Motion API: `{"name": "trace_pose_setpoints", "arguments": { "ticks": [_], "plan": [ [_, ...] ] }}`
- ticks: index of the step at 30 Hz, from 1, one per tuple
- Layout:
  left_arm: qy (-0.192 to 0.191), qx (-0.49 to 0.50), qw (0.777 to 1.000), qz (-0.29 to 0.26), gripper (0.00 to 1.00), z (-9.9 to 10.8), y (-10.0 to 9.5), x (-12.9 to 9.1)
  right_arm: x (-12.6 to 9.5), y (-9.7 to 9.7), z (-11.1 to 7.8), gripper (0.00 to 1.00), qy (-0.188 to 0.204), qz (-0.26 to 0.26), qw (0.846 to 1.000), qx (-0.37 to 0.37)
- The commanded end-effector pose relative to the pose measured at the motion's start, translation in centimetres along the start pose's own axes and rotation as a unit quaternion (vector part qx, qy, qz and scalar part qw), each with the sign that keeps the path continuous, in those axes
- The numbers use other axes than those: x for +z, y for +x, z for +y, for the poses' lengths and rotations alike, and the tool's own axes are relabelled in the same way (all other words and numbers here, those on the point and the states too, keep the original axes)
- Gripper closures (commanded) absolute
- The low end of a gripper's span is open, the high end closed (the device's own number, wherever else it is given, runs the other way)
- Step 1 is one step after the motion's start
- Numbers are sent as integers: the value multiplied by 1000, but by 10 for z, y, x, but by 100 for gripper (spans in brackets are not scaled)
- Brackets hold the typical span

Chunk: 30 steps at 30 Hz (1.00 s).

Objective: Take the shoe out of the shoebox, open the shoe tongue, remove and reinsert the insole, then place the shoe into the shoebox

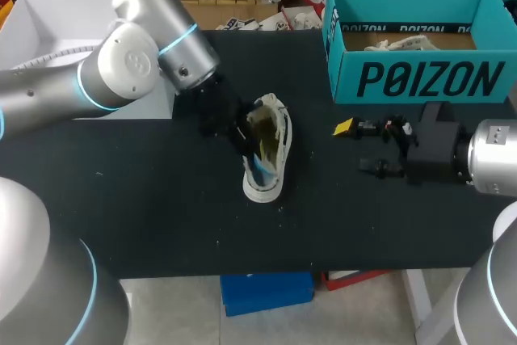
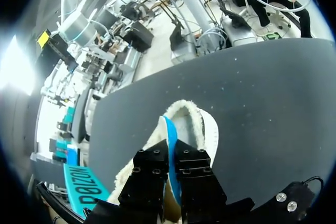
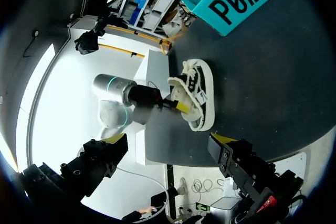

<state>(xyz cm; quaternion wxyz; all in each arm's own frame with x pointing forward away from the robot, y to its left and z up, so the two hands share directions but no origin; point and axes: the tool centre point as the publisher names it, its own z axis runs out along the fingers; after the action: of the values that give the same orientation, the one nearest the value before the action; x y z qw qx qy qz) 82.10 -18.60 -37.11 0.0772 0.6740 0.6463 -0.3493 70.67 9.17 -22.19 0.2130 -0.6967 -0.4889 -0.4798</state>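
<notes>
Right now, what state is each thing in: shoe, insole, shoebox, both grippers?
shoebox: open, lid off.
shoe: out of the shoebox, on the table.
insole: blue, partly inside the shoe, held on edge.
left gripper: shut on the insole.
right gripper: open, empty, clear of the shoe.

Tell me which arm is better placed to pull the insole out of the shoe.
Left. The left gripper is at the opening of the shoe, shut on the blue insole. The right gripper is open near the shoebox, apart from the shoe.
</notes>
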Motion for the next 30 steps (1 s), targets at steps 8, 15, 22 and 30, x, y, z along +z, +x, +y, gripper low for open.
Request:
{"name": "trace_pose_setpoints", "arguments": {
  "ticks": [8, 15, 22, 30],
  "plan": [
    [20, -8, 1000, 18, 0, -5, 2, 5, 1, 0, 0, 0, 0, -1, 1000, 0],
    [17, 8, 1000, 8, 0, -18, -8, -25, 1, 0, 0, 0, 0, -1, 1000, 0],
    [14, 25, 999, 35, 66, -22, -13, -22, 1, 0, 0, 0, 0, -1, 1000, 0],
    [23, 23, 993, 110, 100, -23, 0, -5, 1, 0, 0, 0, 0, -1, 1000, 0]
  ]
}}
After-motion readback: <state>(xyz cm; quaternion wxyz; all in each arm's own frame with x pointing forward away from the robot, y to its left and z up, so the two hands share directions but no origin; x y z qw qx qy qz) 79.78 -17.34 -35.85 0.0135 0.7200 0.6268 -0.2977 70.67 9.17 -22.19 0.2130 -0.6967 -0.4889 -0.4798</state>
